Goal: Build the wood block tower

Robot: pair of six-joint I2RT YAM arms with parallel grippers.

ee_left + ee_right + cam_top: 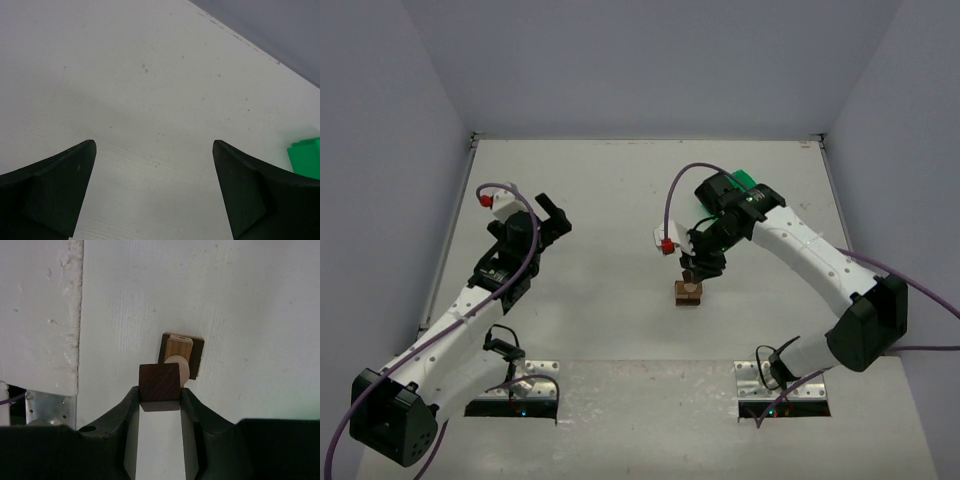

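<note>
The wood block tower (688,291) stands mid-table: a dark brown base piece (197,351), a light tan block (179,346) on it and a pale short cylinder (183,368) on top. My right gripper (160,392) is shut on a dark brown cube (159,383) and holds it above the tower, a little to one side of the cylinder. In the top view the right gripper (700,266) hangs just over the tower. My left gripper (552,217) is open and empty at the left, far from the tower; its fingers (60,190) frame bare table.
A green plastic bin (745,182) sits behind the right arm, and its corner shows in the left wrist view (305,156). Metal mounting plates (770,385) lie at the near edge. The table's seam (79,315) runs in front of the tower.
</note>
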